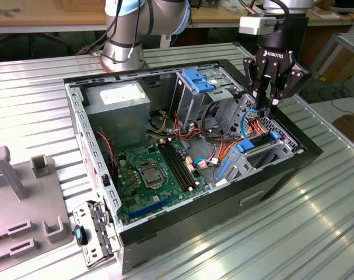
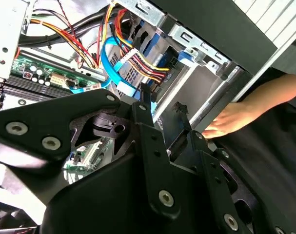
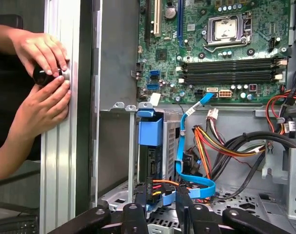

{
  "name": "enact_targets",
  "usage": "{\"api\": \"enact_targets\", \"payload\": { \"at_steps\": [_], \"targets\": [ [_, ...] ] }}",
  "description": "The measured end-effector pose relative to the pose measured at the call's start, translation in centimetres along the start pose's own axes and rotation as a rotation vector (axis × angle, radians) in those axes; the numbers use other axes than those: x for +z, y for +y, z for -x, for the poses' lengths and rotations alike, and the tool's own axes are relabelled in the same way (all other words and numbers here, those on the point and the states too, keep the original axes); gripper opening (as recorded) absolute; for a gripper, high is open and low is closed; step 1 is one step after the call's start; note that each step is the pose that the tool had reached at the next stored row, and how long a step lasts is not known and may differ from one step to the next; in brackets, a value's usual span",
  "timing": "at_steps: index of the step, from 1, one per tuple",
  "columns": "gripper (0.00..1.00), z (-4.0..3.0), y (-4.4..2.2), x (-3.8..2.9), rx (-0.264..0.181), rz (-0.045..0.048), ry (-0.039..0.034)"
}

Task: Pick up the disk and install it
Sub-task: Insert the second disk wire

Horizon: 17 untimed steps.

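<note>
At right of centre in the exterior view, we saw the disk point(image 1: 257, 144) already seated in its bay; our gripper point(image 1: 271, 93) hovered above it, fingers spread, holding nothing.

Ribbed aluminium table point(image 1: 42, 93) spans the scene, grooves running lengthwise; glossy highlights on near-right part, exterior view. Far side: wooden bench point(image 1: 48, 17) w/ light-brown top, dark gap beneath. Far right, exterior view's right: metal frame point(image 1: 340, 49) of a second table, dark floor point(image 1: 325, 87) below, brown board point(image 1: 349, 125) nearer. On table, exterior view's left: grey moulded fixtures point(image 1: 25, 198). First wrist view: table's aluminium edge point(image 3: 60, 146) as a vertical ribbed strip. Lighting even, diffuse, no hard shadows.
</note>
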State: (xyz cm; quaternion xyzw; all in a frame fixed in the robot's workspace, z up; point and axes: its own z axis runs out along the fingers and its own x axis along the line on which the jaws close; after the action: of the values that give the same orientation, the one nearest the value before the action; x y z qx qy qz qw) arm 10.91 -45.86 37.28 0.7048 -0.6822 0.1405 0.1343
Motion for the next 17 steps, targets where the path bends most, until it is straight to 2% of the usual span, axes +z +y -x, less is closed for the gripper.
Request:
{"api": "enact_targets", "payload": {
  "at_steps": [2, 5, 10, 13, 17],
  "targets": [
    [0.38, 0.2, 0.0, 0.05, 0.001, 0.0042, 0.0004],
    [0.38, 0.56, -0.01, 0.14, 0.013, 0.0182, 0.0001],
    [0.38, 0.76, -0.08, 0.07, 0.015, 0.0194, 0.0091],
    [0.38, 1.24, -0.11, -0.13, 0.015, 0.0193, 0.0095],
    [0.38, 1.3, -0.11, -0.07, 0.015, 0.0194, 0.0107]
  ]
}}
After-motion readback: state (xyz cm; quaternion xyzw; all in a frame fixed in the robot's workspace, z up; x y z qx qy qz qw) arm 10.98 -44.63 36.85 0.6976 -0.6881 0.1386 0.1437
